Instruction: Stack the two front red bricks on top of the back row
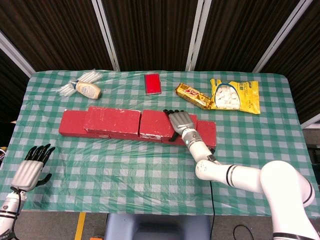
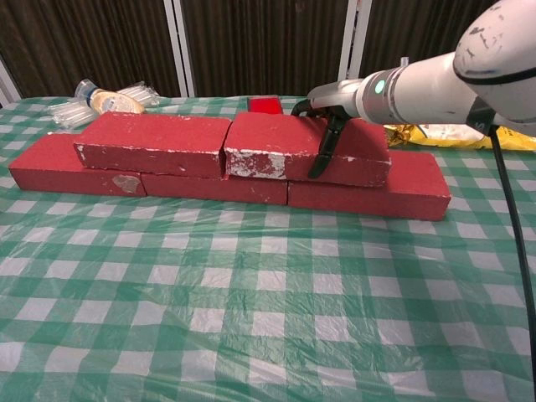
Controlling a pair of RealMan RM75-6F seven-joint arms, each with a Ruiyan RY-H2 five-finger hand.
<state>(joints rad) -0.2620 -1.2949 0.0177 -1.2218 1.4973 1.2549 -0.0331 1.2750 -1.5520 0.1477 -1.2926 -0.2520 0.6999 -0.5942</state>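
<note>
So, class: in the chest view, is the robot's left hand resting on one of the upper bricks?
No, the right hand rests on the upper right brick; no left hand shows there.

Two scuffed red bricks (image 2: 155, 144) (image 2: 301, 149) end to end atop back row (image 2: 368, 194)

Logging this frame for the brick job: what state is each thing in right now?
Right upper brick: on the back row, touching its neighbour, gripped by the right hand.
Left upper brick: stacked on the back row.
Back row: flat on the table.
Left hand: holding nothing, fingers spread.
Snack bag: lying flat.
</note>
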